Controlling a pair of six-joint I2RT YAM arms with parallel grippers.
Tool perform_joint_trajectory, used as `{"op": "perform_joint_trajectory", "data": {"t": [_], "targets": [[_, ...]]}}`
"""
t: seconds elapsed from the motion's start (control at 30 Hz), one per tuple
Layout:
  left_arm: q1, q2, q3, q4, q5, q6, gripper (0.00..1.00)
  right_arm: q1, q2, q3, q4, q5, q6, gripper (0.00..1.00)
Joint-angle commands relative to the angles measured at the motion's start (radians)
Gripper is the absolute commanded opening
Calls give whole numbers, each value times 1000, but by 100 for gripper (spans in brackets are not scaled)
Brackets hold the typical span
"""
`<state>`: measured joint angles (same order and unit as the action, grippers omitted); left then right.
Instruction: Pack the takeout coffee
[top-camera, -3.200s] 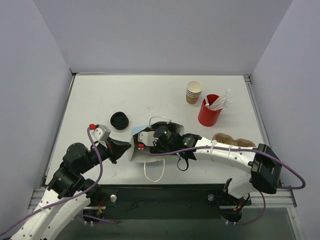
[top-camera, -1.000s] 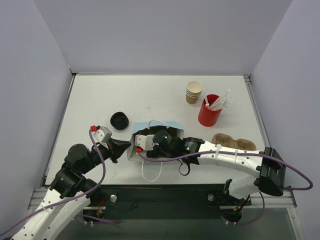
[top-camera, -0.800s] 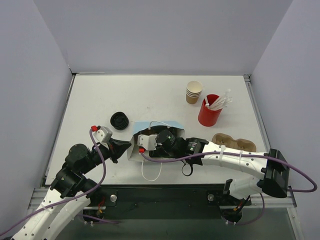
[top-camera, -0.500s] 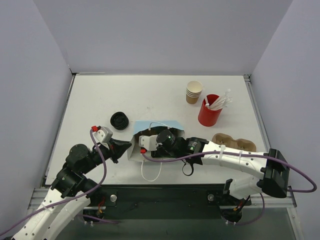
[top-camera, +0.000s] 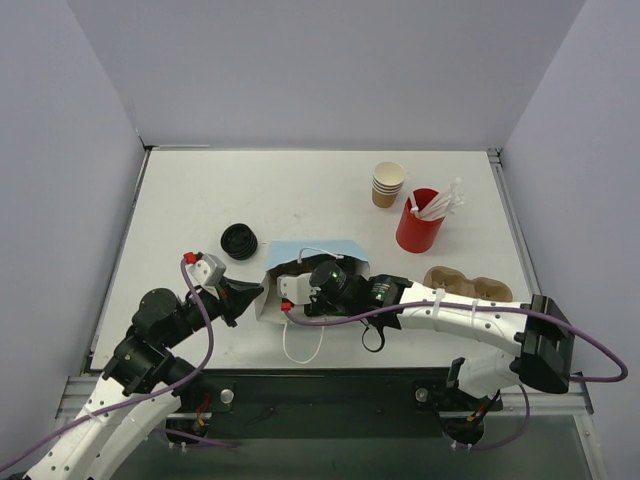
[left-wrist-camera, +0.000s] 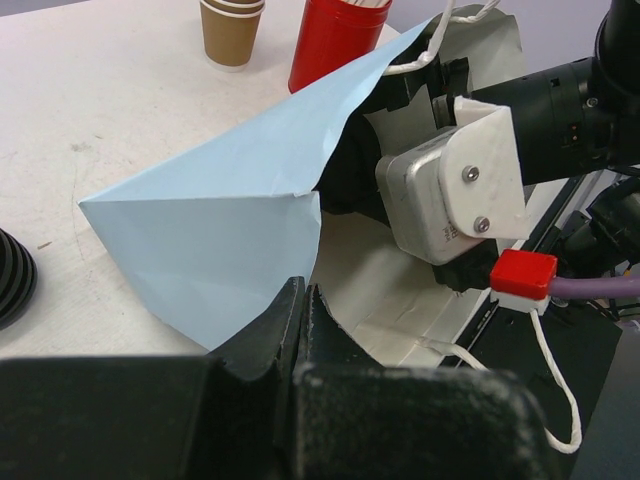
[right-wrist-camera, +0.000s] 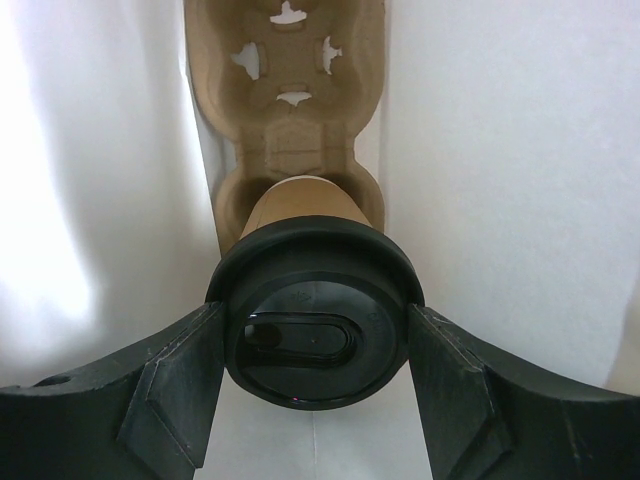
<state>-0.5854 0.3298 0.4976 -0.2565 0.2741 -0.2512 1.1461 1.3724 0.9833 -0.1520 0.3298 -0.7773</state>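
Note:
A paper bag (top-camera: 310, 250), light blue outside and white inside, stands upright with its mouth facing up. My left gripper (left-wrist-camera: 303, 295) is shut on the bag's left rim (left-wrist-camera: 330, 300), holding the mouth open. My right gripper (right-wrist-camera: 315, 325) reaches inside the bag and is shut on the takeout coffee (right-wrist-camera: 312, 300), one finger on each side of its black lid. The brown cup's base rests in a hole of a cardboard carrier (right-wrist-camera: 290, 90) lying deeper in the bag. From above, the bag and the right wrist (top-camera: 330, 280) hide the cup.
A stack of lidless brown cups (top-camera: 387, 184) and a red cup (top-camera: 418, 225) holding white sticks stand at the back right. Loose black lids (top-camera: 239, 241) sit left of the bag. Another cardboard carrier (top-camera: 470, 283) lies behind the right arm. The bag's white handle (top-camera: 305, 345) trails toward the table's near edge.
The bag's blue back side has lifted into view since the earliest frame. The right wrist has shifted slightly inside the bag mouth. The left gripper keeps its hold on the rim.

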Motion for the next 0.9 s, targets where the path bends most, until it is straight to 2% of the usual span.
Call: {"op": "perform_joint_trajectory", "data": {"t": [0.0,0.37,0.87], "targets": [[4,-6,7,39,17,0,0,-2,16,5,-11,46,-43,53],[4,-17,7,31,17,-8,0,-3,74,-11,77,118,-73,51],[4,-3,-4,43,17,-11,0,-3,51,-43,97,183,-71,51]]}}
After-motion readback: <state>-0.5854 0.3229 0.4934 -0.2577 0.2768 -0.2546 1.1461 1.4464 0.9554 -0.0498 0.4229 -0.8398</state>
